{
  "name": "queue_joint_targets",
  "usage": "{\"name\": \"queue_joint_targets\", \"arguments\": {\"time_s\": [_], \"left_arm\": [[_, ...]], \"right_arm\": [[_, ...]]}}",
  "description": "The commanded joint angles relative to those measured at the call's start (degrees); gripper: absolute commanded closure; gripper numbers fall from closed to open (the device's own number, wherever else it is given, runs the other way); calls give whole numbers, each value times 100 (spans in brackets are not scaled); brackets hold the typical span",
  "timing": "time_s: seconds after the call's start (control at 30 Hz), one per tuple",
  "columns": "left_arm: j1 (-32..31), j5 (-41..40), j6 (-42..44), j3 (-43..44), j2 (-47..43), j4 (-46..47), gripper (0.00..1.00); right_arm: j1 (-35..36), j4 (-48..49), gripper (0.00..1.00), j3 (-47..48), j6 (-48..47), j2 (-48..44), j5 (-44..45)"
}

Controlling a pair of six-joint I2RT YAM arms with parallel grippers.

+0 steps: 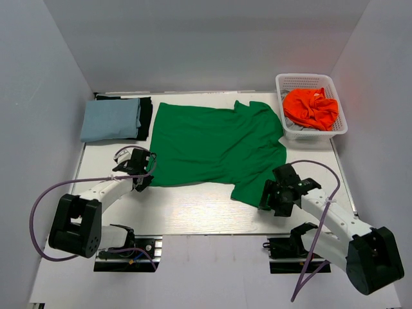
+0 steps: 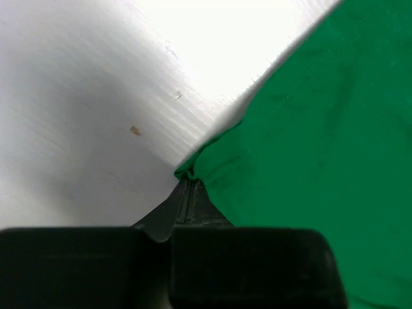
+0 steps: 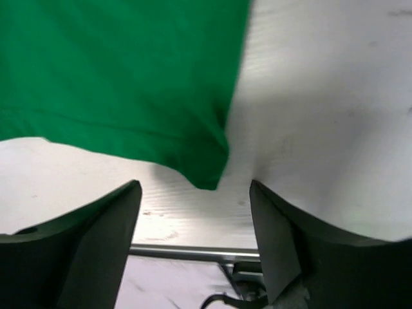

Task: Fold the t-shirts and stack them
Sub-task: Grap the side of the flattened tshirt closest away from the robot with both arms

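Note:
A bright green t-shirt [image 1: 212, 145] lies spread flat across the middle of the table. My left gripper [image 1: 149, 174] is at its near left corner, and in the left wrist view it [image 2: 188, 183] is shut on a bunched tip of the green cloth [image 2: 322, 129]. My right gripper [image 1: 265, 201] is at the shirt's near right corner. The right wrist view shows it [image 3: 193, 187] open, with the corner of the green shirt [image 3: 116, 77] lying between the two fingers and touching neither. A folded pale blue t-shirt [image 1: 111, 119] rests on a black one [image 1: 145, 116] at the back left. An orange t-shirt [image 1: 311, 107] lies crumpled in the basket.
The white mesh basket [image 1: 309, 78] stands at the back right corner, with grey cloth [image 1: 293, 125] under the orange shirt. White walls close in the table on three sides. The near table edge and a metal rail [image 3: 193, 252] lie just to the near side of my right gripper.

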Motion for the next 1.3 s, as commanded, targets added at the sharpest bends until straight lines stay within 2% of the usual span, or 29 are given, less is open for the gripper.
{"name": "queue_joint_targets", "arguments": {"time_s": [0.0, 0.13, 0.3, 0.57, 0.6, 0.63, 0.67, 0.8, 0.93, 0.97, 1.13, 1.27], "left_arm": [[13, -7, -26, -82, 189, 141, 100], [13, 46, 27, -82, 190, 141, 100], [13, 107, 27, -214, -117, 141, 100], [13, 213, 80, -372, -390, 334, 100], [13, 213, 80, -372, -390, 334, 100], [13, 213, 80, -372, -390, 334, 100], [13, 213, 80, -372, -390, 273, 100], [13, 266, -87, -249, -443, -261, 100], [13, 863, -341, -627, -732, -334, 100], [13, 916, -342, -740, -811, -403, 100], [13, 1022, -465, -812, -1286, -588, 100], [13, 1022, -412, -575, -1594, -852, 100]], "right_arm": [[-28, 272, 29, -158, 91, 285, -471], [-19, 378, 40, -35, 196, 444, -138], [-19, 255, 40, 26, 817, 444, 512], [-45, 421, 40, 132, 1128, 743, 864], [-28, 483, 47, 149, 1102, 873, 847], [-28, 484, 76, 193, 1075, 927, 830], [-37, 440, 99, 237, 1084, 971, 847], [-28, -348, 100, 343, 1040, 840, 953], [-28, -878, 100, 482, 1022, -193, 434], [-28, -974, 100, 544, 1153, -337, 495], [-37, -3027, 100, 1545, 1646, -935, 1198], [-28, -3603, 100, 2055, 1936, -1506, 1611]]}}
